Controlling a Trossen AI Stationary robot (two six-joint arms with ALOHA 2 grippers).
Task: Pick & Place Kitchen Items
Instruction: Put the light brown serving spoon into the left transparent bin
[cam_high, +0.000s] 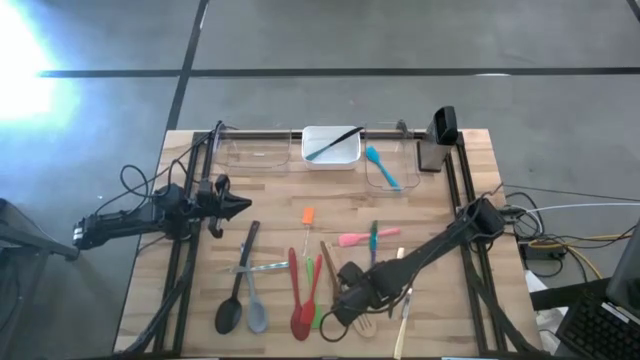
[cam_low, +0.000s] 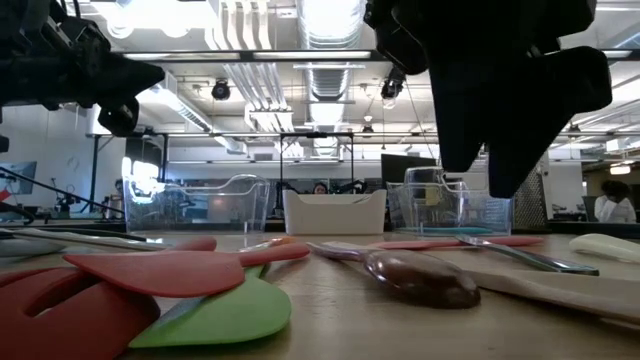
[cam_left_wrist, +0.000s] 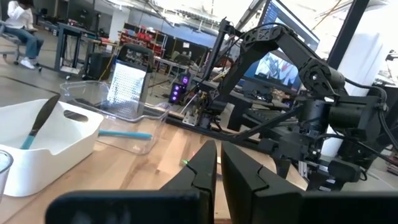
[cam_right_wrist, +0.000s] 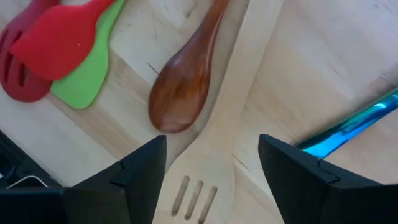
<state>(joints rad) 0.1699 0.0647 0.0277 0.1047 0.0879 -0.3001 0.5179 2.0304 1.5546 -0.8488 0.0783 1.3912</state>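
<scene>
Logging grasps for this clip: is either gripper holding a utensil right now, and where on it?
Nothing held. Right gripper hangs open over the slotted wooden spatula; left gripper is shut, empty.

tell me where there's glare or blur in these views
High view: strong white glare washes out the floor at the upper left corner. Low view: the nearest red spatula blade and dark brown wooden spoon bowl look soft, ceiling lights bright. Right wrist view: the open right gripper has blurred dark fingers.

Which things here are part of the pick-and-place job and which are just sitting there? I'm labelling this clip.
Job items: slotted wooden spatula between the open right gripper fingers, brown wooden spoon, red spoons, green spatula, black spoon, pink spatula.

Lying about: clear tubs, white tub, metal grater.
</scene>
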